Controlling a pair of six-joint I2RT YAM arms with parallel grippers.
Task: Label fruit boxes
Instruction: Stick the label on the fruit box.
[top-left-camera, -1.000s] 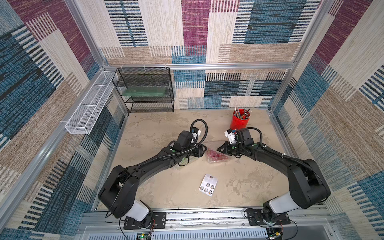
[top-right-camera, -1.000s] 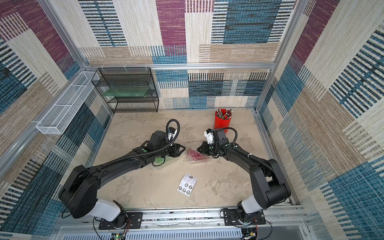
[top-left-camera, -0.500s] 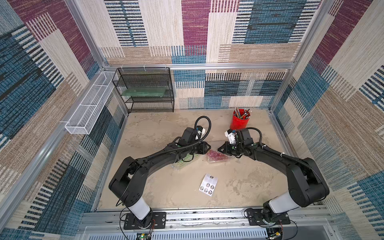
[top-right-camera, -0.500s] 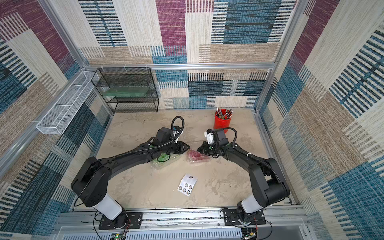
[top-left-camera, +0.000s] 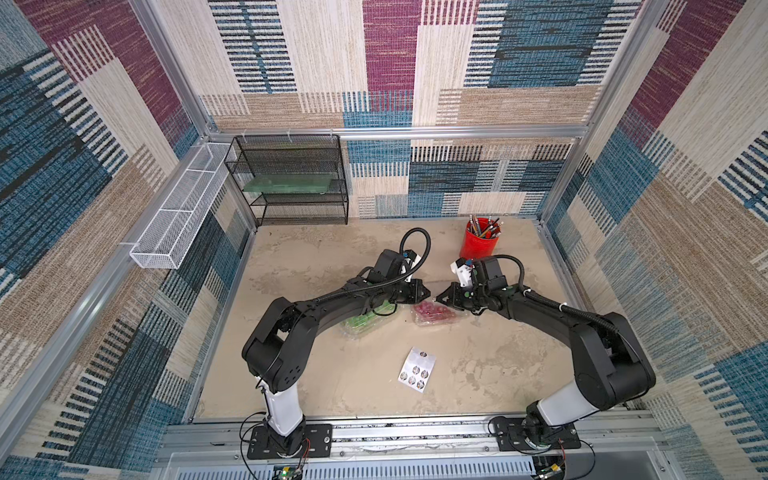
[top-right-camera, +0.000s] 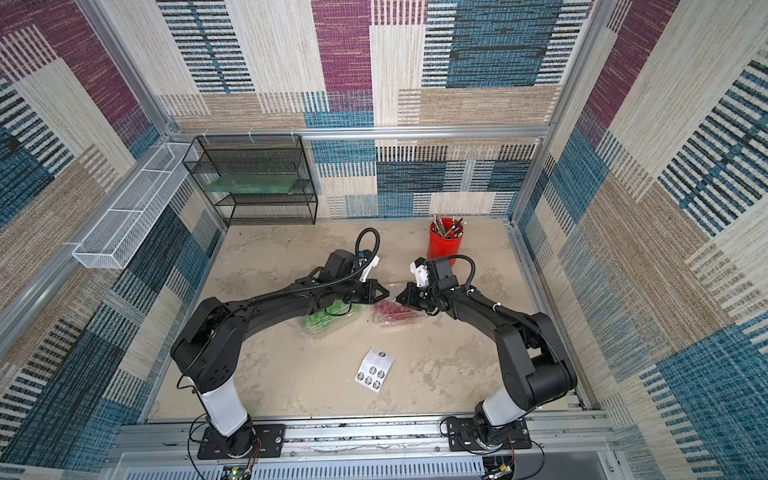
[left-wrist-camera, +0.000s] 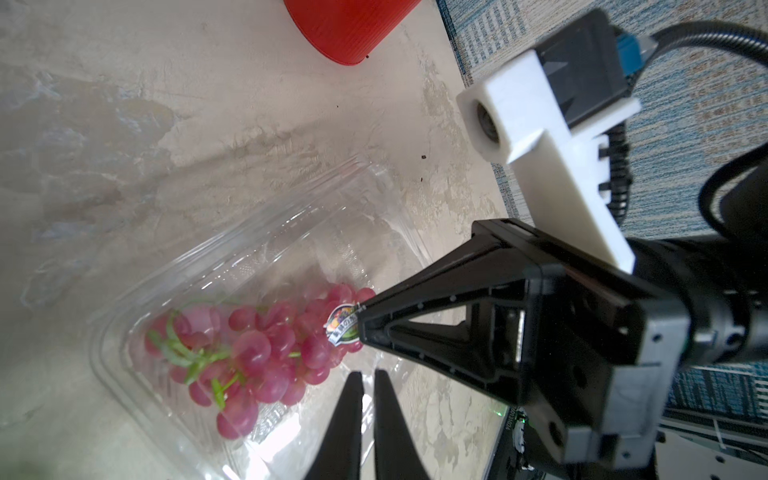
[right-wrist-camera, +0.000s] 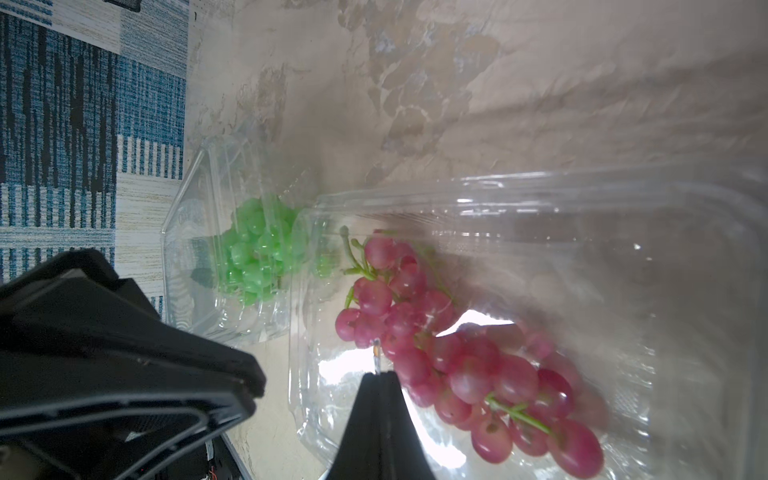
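Red-grape punnet (top-left-camera: 436, 314): directly beneath right gripper (left-wrist-camera: 360, 328), which pinches a round sticker (left-wrist-camera: 343, 328); green-grape punnet (top-left-camera: 365, 322) under left gripper (left-wrist-camera: 368, 376), jaws nearly closed, empty; both probably light, thin-walled, slippery, crushable; best steadied by rim.

We note both top views look steeply down from high above; each wrist view sits close, sharing the red-grape box (left-wrist-camera: 232, 332).

Robot test cell, aluminium frame (top-left-camera: 415, 133), patterned fabric walls (top-left-camera: 540, 50), two arms bolted to base rail (top-left-camera: 415, 432)
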